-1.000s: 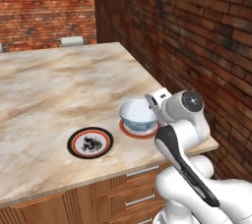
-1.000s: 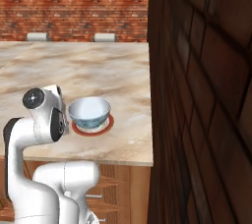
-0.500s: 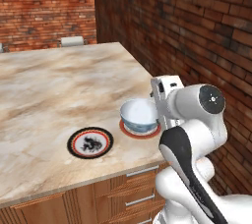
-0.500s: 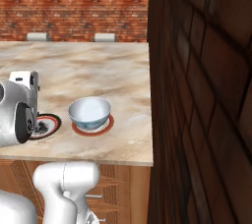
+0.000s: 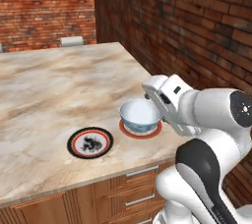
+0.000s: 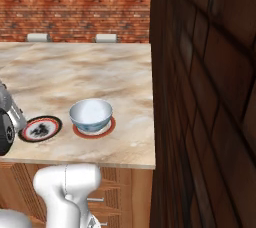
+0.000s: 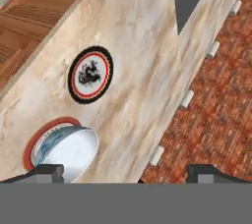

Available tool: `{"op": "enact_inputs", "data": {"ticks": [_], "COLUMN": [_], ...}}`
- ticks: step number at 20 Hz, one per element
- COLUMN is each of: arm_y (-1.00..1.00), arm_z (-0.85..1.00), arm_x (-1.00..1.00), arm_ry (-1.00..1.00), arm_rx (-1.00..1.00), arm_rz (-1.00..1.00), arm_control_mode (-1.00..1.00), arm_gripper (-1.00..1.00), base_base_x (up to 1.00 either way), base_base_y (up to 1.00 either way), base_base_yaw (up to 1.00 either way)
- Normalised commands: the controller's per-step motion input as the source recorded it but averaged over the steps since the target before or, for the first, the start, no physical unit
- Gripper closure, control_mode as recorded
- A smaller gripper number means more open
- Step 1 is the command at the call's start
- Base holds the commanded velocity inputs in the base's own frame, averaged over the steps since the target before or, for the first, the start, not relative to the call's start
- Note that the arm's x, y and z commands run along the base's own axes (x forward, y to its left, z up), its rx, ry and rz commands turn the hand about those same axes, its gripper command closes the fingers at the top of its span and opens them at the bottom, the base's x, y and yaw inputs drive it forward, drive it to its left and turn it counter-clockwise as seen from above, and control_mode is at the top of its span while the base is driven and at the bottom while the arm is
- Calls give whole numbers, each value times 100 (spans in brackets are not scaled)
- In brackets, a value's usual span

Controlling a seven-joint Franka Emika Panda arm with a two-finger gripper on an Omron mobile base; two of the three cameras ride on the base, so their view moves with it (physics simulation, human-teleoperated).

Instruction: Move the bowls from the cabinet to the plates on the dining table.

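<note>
The blue-patterned white bowl [image 5: 141, 115] sits on a plate [image 5: 141, 129] near the tabletop's [image 5: 54, 90] front right corner, with the second plate [image 5: 90, 142] bare beside it. The end effector [image 7: 125, 171] hovers spread and empty. A careless swing of the arm could clip the bowl off its plate.

Bluish-patterned white bowl [image 5: 141, 115]; black-rimmed, red-ringed plate [image 5: 90, 142]; beige marble table [image 5: 59, 85].
</note>
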Motion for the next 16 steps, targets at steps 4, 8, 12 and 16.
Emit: {"op": "enact_inputs", "data": {"ticks": [4, 8, 12, 16], "arm_y": [-4, 0, 8, 0], "arm_z": [2, 0, 0, 7], "arm_x": [-20, -1, 0, 0], "arm_ry": [-17, -6, 0, 0], "arm_rx": [-52, -75, -87, -72], "arm_rz": [73, 46, 16, 12], "arm_control_mode": [-100, -100, -100, -100], "arm_gripper": [-100, -100, -100, -100], "base_base_x": [0, 0, 0, 0], "base_base_y": [0, 0, 0, 0], "base_base_yaw": [0, 0, 0, 0]}}
